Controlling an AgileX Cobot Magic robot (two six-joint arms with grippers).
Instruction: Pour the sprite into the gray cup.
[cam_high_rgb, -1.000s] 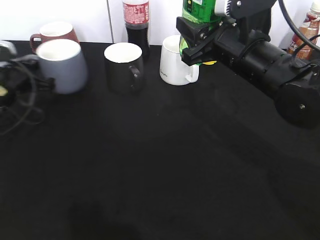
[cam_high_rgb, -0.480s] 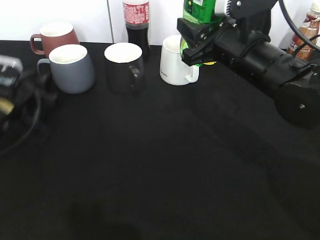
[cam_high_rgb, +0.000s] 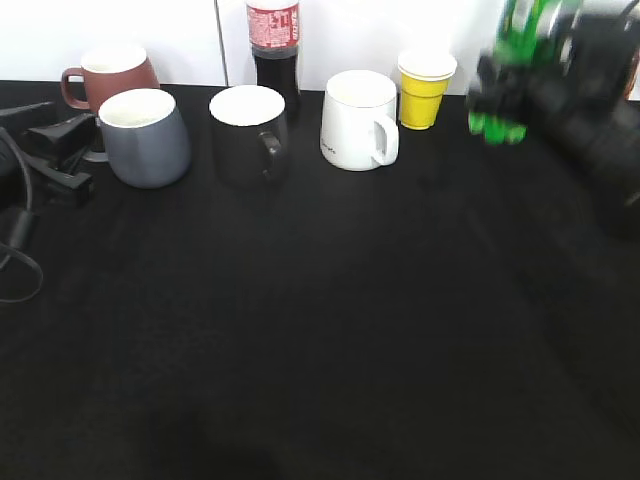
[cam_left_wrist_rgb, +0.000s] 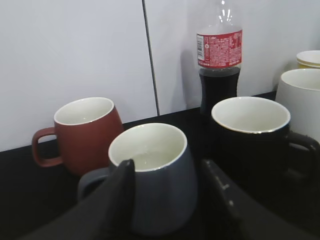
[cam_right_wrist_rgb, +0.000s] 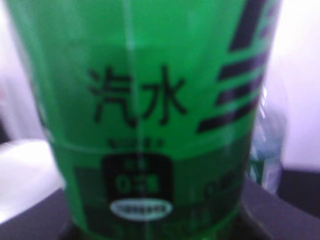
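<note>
With the right hand (cam_high_rgb: 500, 95) gripping the sprite (cam_high_rgb: 515, 60) at upper right and the left hand (cam_left_wrist_rgb: 167, 200) part open left of the gray cup (cam_high_rgb: 145, 137), carry the bottle upright across.

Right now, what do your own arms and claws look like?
Both are matte black. The left gripper has two flat, angular black fingers, and a black cable loops behind it at the table's left edge. The right arm is blurred; it looks bulky, rounded and black. No markings show.
</note>
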